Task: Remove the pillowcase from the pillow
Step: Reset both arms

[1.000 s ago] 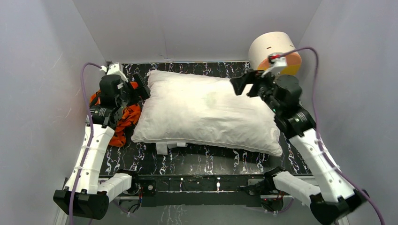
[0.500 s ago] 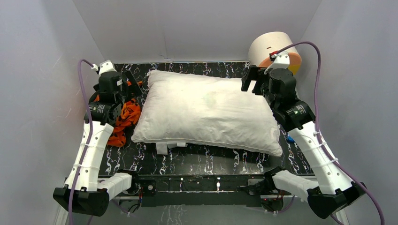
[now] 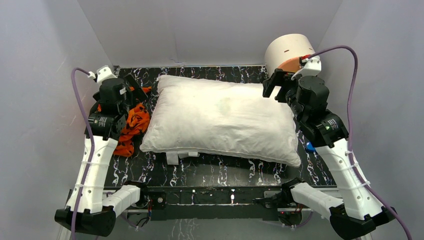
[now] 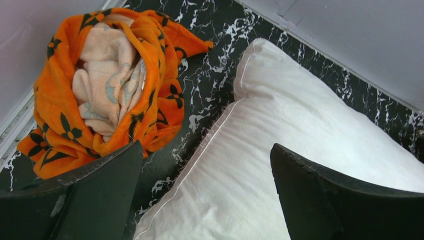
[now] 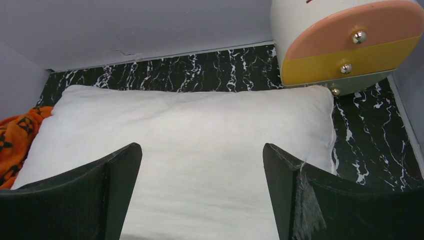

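Observation:
The bare white pillow (image 3: 220, 120) lies across the black marbled table, with a small white tag at its near edge. It also shows in the left wrist view (image 4: 300, 135) and in the right wrist view (image 5: 195, 145). The orange pillowcase (image 3: 131, 125) lies crumpled in a heap left of the pillow, off it; in the left wrist view (image 4: 100, 90) its pale lining shows. My left gripper (image 3: 134, 89) is open and empty above the gap between heap and pillow. My right gripper (image 3: 272, 85) is open and empty above the pillow's far right corner.
A round white drawer box (image 3: 290, 52) with peach and yellow fronts stands at the back right corner, touching the pillow's corner in the right wrist view (image 5: 345, 45). A small blue thing (image 3: 310, 147) lies by the right arm. Grey walls close in on three sides.
Both arms have drawn back and outward: the left gripper moved left and away from the pillow, the right gripper rose and moved right toward the drawer box. Pillow and pillowcase have not moved.

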Robot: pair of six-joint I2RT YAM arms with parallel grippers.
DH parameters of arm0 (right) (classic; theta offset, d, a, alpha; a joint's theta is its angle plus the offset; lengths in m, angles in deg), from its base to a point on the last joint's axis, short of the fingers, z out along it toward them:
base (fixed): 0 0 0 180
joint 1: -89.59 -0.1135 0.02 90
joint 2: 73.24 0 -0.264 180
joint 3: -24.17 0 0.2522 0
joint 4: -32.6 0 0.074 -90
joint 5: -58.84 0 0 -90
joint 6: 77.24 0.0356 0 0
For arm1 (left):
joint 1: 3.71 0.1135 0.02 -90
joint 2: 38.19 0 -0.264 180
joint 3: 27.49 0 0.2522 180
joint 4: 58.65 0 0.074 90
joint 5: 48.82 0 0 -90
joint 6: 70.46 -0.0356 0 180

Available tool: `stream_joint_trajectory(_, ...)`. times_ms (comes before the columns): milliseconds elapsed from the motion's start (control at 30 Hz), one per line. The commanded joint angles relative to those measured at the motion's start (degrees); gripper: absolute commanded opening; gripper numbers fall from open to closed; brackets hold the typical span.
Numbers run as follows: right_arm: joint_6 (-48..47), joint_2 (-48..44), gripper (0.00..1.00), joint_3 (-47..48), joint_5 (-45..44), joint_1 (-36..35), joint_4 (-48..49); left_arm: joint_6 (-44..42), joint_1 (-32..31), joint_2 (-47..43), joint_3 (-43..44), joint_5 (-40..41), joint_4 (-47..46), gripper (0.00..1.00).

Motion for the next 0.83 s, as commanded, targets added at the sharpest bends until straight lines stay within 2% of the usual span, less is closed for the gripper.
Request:
stream_joint_trajectory(0, 0.1, 1.4, 0.99, 4.4, 1.9, 0.0, 1.9, -0.2, 0.0, -2.0, 0.3, 2.9, -2.5, 0.98)
stream_joint_trajectory(233, 0.2, 3.1, 0.99, 3.6, 3.7, 0.0, 0.2, -1.1, 0.0, -1.8, 0.0, 1.9, -2.1, 0.98)
stream_joint_trajectory(367, -2.5, 4.4, 0.99, 4.3, 1.0, 0.0, -0.1, -1.2, 0.0, -1.5, 0.2, 0.4, -1.2, 0.98)
stream_joint_trajectory(500, -6.2, 7.2, 0.99, 5.3, -6.5, 0.0, 1.5, -2.2, 0.0, -0.8, 1.2, 0.1, 1.3, 0.98)
stream_joint_trajectory(667, -10.9, 14.0, 0.99, 13.0, -11.5, 0.2, 0.3, -4.4, 0.0, 0.1, 3.1, 2.4, 4.2, 0.98)
stream_joint_trajectory(800, -11.7, 14.8, 0.98, 14.3, -11.0, 0.3, 0.9, -4.8, 0.0, 1.8, 4.8, 3.6, 5.3, 0.98)
